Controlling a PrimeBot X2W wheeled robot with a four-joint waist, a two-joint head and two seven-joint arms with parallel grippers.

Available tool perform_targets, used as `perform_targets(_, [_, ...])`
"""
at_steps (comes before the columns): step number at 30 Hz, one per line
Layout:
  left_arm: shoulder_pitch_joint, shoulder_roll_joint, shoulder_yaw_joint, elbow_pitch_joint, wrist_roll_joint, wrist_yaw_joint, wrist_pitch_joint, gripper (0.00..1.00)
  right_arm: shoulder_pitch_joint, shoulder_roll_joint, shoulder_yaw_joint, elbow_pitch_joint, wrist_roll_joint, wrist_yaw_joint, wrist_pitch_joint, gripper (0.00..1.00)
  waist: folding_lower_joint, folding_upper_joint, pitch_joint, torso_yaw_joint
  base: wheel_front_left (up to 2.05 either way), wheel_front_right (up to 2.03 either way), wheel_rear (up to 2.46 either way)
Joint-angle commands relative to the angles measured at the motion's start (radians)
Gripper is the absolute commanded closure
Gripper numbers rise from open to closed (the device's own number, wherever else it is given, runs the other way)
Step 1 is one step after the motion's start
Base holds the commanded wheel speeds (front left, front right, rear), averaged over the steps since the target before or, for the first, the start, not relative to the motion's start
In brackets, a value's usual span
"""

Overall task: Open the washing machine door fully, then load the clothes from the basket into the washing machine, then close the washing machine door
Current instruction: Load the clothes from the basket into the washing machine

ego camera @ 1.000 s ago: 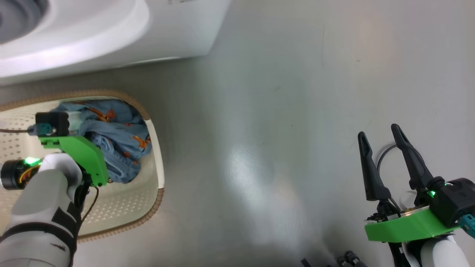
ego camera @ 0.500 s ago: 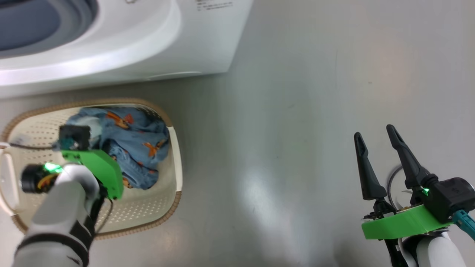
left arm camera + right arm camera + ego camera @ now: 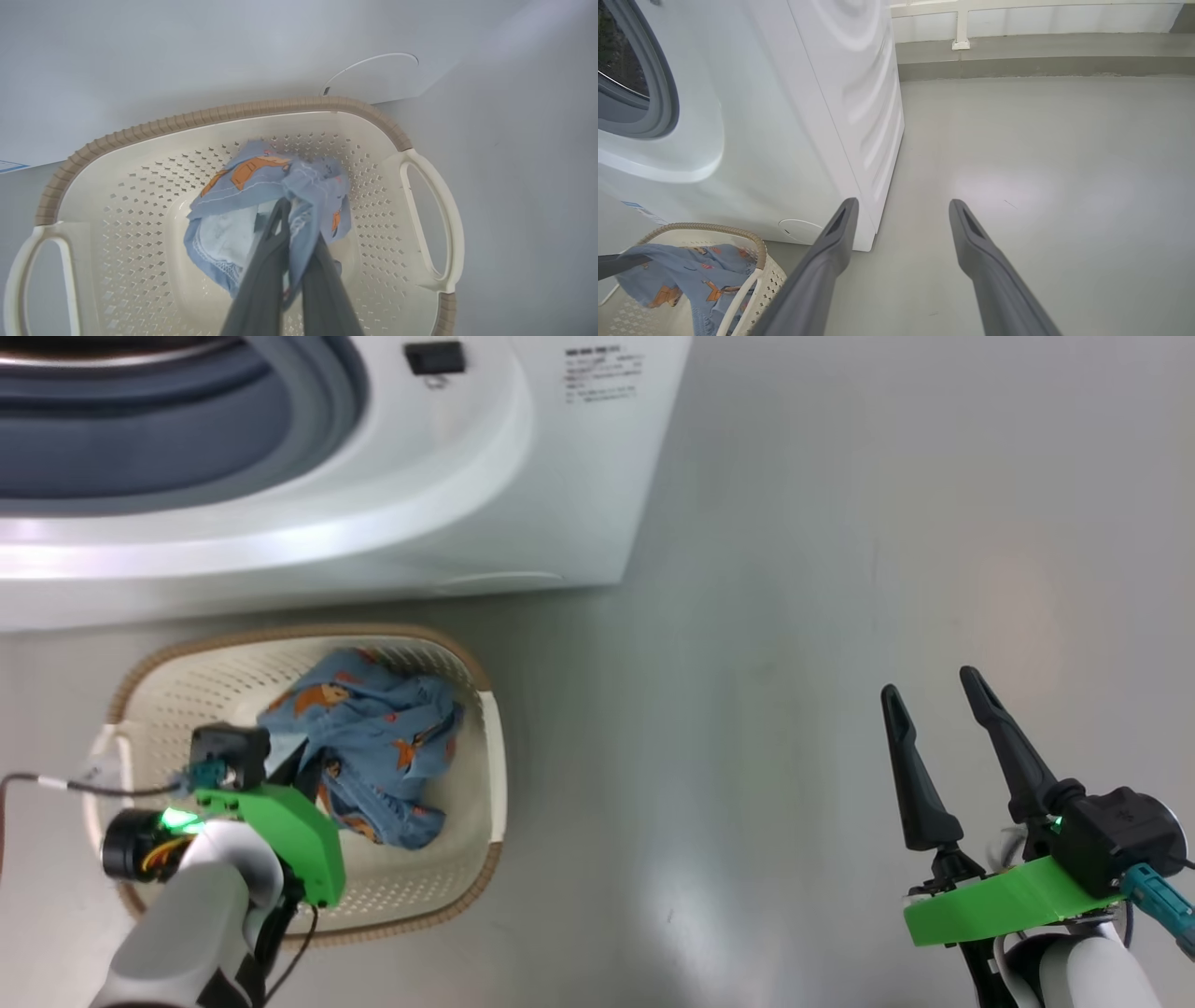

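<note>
Clothes [image 3: 261, 186] clamped by left hand [image 3: 296, 224] inside basket [image 3: 140, 135]; right hand [image 3: 901, 207] spread wide, empty.

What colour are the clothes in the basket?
Light blue with small orange figures; the clothes show best in the head view.

Supporting surface: floor [image 3: 840, 616], smooth pale grey, glossy, with soft patches of reflected light and a few faint dark specks; washing machine [image 3: 560, 504] stands directly on it, white cabinet, lower edge meeting the floor; basket [image 3: 308, 637] sits on the floor just in front of the washing machine's front face, below its round opening; whether the rim touches the cabinet cannot be told; grey floor runs on beside the washing machine's side panel; beyond the washing machine, in the right wrist view, a low grey kerb [image 3: 1041, 65] bounds the floor.
</note>
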Motion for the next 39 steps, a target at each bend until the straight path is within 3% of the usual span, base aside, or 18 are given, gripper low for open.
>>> perform_targets(1, [0.043,0.045,0.031,-0.031,-0.006,-0.001,-0.013,1.0,0.014,-0.006,0.03,-0.017,-0.006,0.002,0.003,0.0,-0.0001,0.0,-0.049,0.032,0.0,0.0,0.0])
perform_targets(8, [0.137,0.051,0.088,-0.165,0.016,0.003,-0.014,1.0,0.035,-0.011,0.031,-0.007,-0.003,0.002,0.013,0.0,-0.0001,0.0,-0.117,0.062,0.0,0.0,0.0])
perform_targets(17, [0.313,0.042,0.225,-0.437,0.097,0.028,-0.014,1.0,0.075,-0.015,0.033,-0.001,0.004,0.002,0.027,0.0,-0.0001,0.0,-0.215,0.102,0.0,0.0,0.0])
perform_targets(30, [0.47,-0.036,0.412,-0.756,0.189,0.023,-0.014,1.0,0.105,-0.012,0.029,0.004,0.017,0.002,0.031,0.0,-0.0001,0.0,-0.287,0.134,0.0,0.0,0.0])
perform_targets(39, [0.531,-0.084,0.475,-0.888,0.238,0.012,-0.014,1.0,0.114,-0.01,0.03,0.016,0.026,0.002,0.028,0.0,-0.0001,0.0,-0.334,0.14,0.0,0.0,0.0])
